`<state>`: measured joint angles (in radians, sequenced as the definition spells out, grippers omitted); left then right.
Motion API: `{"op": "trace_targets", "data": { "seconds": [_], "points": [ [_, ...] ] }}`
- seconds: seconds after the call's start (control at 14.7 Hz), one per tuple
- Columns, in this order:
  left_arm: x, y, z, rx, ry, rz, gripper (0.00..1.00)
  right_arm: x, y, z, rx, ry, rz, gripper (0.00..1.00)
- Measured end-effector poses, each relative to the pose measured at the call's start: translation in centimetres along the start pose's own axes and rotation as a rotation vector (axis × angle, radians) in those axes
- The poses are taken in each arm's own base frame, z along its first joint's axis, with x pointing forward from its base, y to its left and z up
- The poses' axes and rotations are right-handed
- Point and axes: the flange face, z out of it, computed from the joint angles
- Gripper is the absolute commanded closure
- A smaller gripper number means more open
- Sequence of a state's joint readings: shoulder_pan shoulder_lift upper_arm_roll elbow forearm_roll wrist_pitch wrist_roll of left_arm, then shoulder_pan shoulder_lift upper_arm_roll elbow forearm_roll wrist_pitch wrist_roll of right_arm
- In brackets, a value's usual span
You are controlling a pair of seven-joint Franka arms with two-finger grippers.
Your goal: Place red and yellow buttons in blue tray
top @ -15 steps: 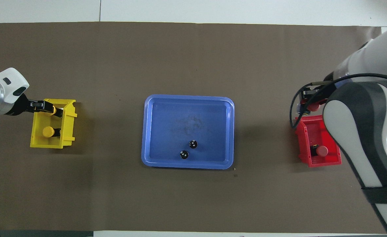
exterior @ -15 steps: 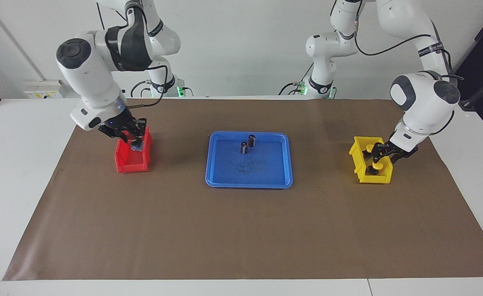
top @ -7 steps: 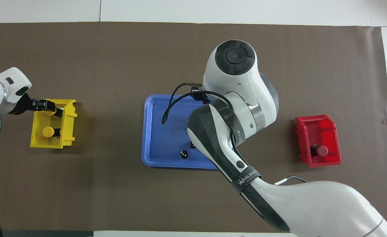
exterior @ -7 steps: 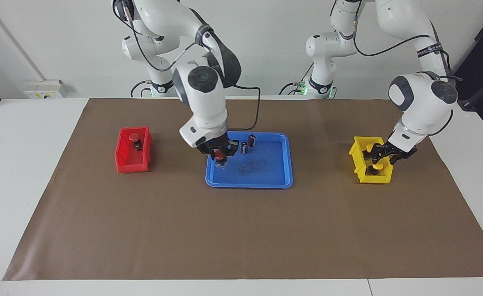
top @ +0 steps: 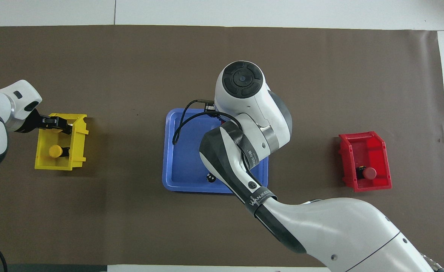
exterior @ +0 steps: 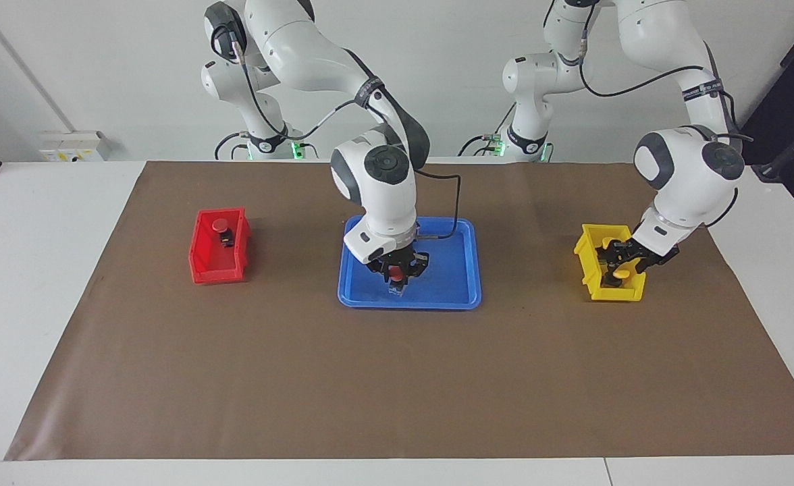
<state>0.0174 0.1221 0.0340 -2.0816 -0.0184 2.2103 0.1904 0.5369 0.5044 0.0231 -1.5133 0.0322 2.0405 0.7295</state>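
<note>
The red button (exterior: 394, 273) I am carrying is sitting clamped in my right pincer (exterior: 395, 275), which is hanging low over the blue tray (exterior: 461, 287), above the part farther from the robots. In the facing view, a second red button (exterior: 221, 227) is lying in the red bin (exterior: 202, 270) toward my right arm's end of the tabletop (exterior: 32, 283). My left pincer (exterior: 618, 264) is reaching into the yellow bin (exterior: 589, 260), part open above a yellow button (exterior: 618, 273).

In the overhead view, my right arm is covering much of the blue tray (top: 176, 166); one dark capless cylinder (top: 210, 177) is showing inside it. My left pincer (top: 64, 125) is working over the yellow bin (top: 76, 151), where another yellow button (top: 55, 151) is lying. The red bin (top: 373, 145) is holding its red button (top: 369, 173).
</note>
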Motion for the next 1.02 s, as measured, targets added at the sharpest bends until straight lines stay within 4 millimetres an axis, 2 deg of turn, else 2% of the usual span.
{"op": "trace_targets", "data": {
  "seconds": [0.14,0.41,0.54,0.61,0.68,0.75,0.81,1.02],
  "points": [
    [-0.1,0.0,0.1,0.0,-0.002,0.0,0.54,-0.6,0.0,0.9,-0.016,-0.017,-0.006,0.78],
    [-0.1,0.0,0.1,0.0,-0.002,0.001,0.92,-1.3,-0.1,1.8,-0.029,-0.031,-0.014,0.74],
    [-0.1,0.1,0.1,0.0,-0.002,-0.005,0.95,-1.8,-0.5,2.1,-0.032,-0.035,-0.022,0.7],
    [0.0,0.1,0.0,-0.001,-0.004,-0.015,0.95,-2.0,-0.5,2.3,-0.032,-0.035,-0.025,0.58],
    [0.1,0.4,-0.4,-0.002,-0.009,-0.026,0.95,-2.2,-0.6,2.5,-0.032,-0.035,-0.027,0.41],
    [0.5,1.0,-1.5,-0.005,-0.025,-0.036,0.95,-2.4,-0.6,2.7,-0.033,-0.035,-0.029,0.33],
    [1.1,1.9,-3.4,-0.004,-0.047,-0.042,0.95,-2.5,-0.7,2.8,-0.032,-0.034,-0.032,0.26],
    [2.8,5.6,-11.1,0.092,-0.063,-0.05,0.97,-2.4,-0.7,2.1,-0.022,-0.021,-0.031,0.22]
  ]
}}
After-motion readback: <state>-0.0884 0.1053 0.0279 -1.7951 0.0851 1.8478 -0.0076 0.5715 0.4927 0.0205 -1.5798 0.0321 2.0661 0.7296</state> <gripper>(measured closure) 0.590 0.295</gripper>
